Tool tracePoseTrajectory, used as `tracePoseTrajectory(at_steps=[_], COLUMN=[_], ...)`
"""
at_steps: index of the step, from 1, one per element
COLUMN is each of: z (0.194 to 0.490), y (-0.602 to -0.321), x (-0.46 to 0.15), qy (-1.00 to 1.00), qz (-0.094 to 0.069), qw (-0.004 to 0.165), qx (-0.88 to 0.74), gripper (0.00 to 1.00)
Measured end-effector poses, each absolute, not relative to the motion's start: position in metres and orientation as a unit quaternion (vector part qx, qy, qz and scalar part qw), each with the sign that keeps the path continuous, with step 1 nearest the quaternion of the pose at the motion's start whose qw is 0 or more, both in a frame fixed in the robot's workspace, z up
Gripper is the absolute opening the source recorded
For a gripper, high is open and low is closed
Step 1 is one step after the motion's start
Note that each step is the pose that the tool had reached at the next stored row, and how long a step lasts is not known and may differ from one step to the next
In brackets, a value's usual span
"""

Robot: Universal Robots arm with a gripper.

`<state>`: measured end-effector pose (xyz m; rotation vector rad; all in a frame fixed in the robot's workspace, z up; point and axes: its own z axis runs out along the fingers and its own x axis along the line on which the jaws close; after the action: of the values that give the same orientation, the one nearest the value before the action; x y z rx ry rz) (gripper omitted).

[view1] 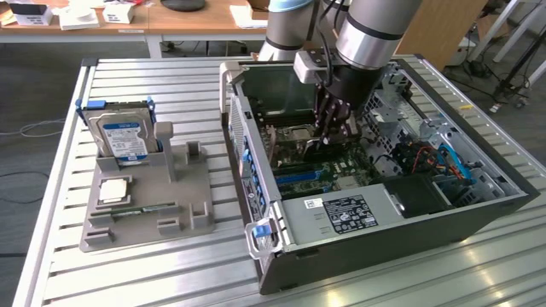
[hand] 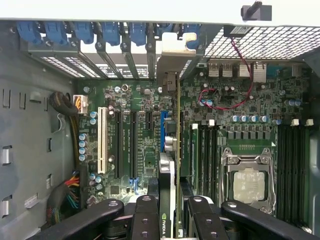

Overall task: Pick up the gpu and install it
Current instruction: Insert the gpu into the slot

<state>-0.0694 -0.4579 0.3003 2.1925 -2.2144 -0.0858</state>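
Pickup's done: the gripper (hand: 171, 217) clamps the gpu (hand: 169, 175), edge-on right at the blue slot (hand: 163, 127); whether it's fully seated, hard to tell.

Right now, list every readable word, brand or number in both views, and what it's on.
"NVIDIA": on the gpu, seen edge-on in the wrist view.
Power supply sticker: printed lines too small to read.
Hard drive label: too small to read.
Motherboard silkscreen: blurred, unreadable.
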Motion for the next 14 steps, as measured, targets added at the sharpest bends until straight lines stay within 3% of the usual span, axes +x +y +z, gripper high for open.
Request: tracePoseTrajectory(at_steps=[14], z=[0.2967], y=[-0.4578], x=[-0.0701], qy=[-0.710], qz=[-0.028], qw=[0.012], qx=[0.703], gripper=[0.27])
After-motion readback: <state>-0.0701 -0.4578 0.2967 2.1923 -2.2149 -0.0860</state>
